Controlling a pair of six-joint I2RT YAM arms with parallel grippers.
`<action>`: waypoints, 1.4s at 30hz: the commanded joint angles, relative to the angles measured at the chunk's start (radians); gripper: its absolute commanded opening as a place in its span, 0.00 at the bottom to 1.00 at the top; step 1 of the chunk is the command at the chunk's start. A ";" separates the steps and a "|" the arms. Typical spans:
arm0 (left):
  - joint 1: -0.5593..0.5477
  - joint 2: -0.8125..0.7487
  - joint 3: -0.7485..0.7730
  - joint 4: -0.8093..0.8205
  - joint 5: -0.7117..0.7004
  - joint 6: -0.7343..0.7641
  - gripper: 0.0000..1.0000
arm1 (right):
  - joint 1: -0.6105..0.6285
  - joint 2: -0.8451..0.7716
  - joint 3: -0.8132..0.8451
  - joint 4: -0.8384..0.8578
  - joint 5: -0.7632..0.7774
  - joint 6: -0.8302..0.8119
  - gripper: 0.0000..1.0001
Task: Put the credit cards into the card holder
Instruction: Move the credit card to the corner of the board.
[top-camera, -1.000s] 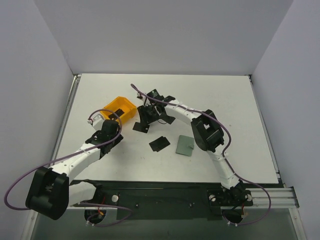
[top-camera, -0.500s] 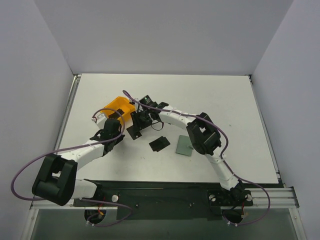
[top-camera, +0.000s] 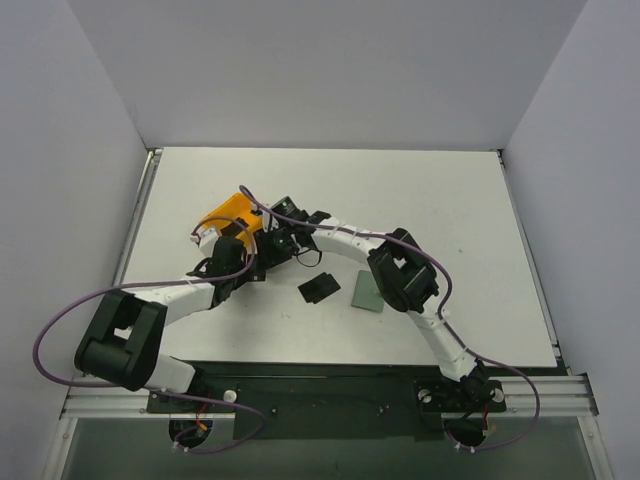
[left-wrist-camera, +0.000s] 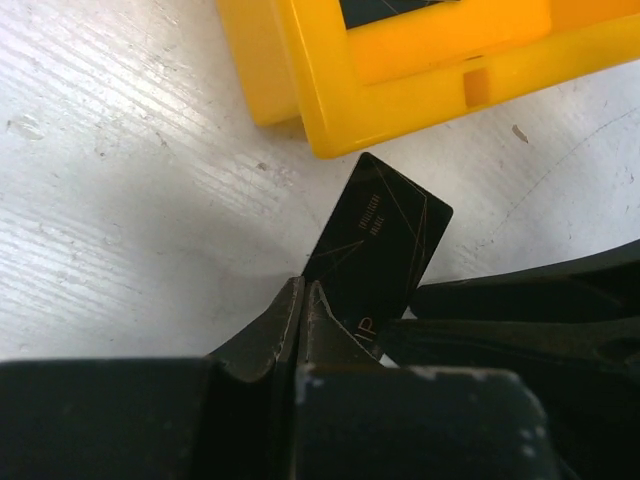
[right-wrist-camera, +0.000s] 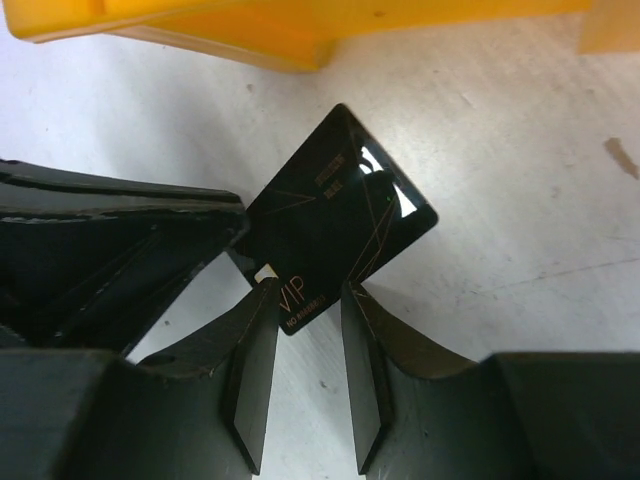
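You had the work gathered toward the left-centre part of the table (top-camera: 450, 190). Both arms were brought together there. The left arm (top-camera: 170, 300) reached up from its base, and the right arm (top-camera: 350, 240) bent far across to meet it just beside the orange bin (top-camera: 232, 212). With both sets of jaws meeting on one thing, this looked like a hand-over so that the card could be regripped.

The card holder (top-camera: 370, 292) lay flat on the table near the right arm's elbow, well apart from that meeting point. The loose credit cards (top-camera: 320, 288) lay just beside it on its left, so it seemed set out ready for filling. I could see nothing in it.

The held credit card (left-wrist-camera: 385, 245) was tilted, with its far corner close to the bin's wall. Its shadow suggested it was raised off the table. Your left jaws were clenched on its near corner, pinching face and back, which probably kept it steady. Your right jaws stood apart with the card's printed end between them. I could not tell whether they pressed on its edges or merely stood around it.
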 joint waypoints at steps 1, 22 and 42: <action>-0.006 0.041 0.010 0.069 0.011 0.018 0.00 | 0.023 0.077 -0.073 -0.096 0.007 0.020 0.28; -0.175 -0.180 -0.195 -0.085 0.017 -0.147 0.00 | 0.032 -0.190 -0.453 0.000 0.082 0.168 0.24; 0.098 -0.036 -0.042 0.043 0.103 0.063 0.15 | -0.006 -0.058 -0.217 -0.038 0.036 0.226 0.32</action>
